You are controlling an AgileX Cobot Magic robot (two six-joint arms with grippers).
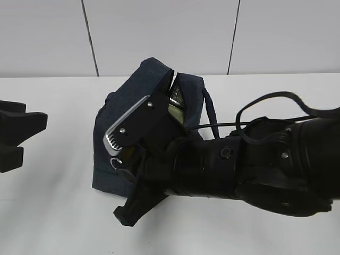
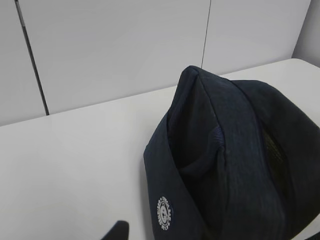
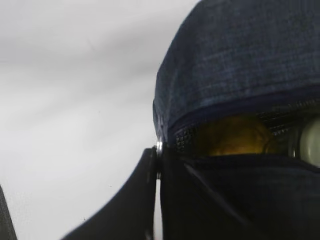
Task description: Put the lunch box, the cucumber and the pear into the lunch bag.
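The dark navy lunch bag [image 1: 133, 106] stands mid-table, its top partly unzipped. My right gripper [image 1: 118, 163] reaches across its front and is shut on the silver zipper ring pull [image 3: 159, 147], with the jaws almost together. Through the gap in the right wrist view I see the yellow pear [image 3: 232, 136] inside, with a pale edge of the lunch box [image 3: 312, 142] beside it. Its pale green lid [image 1: 174, 112] shows in the opening. The cucumber is hidden. My left gripper [image 1: 18, 137] is open and empty at the far left, away from the bag [image 2: 235, 165].
The bag's strap handle [image 1: 211, 114] hangs over its right side. The right arm's black cable [image 1: 265, 101] loops above the arm. A white wall with dark seams runs behind the white table [image 1: 53, 212]. One left fingertip [image 2: 117, 231] shows at the frame bottom.
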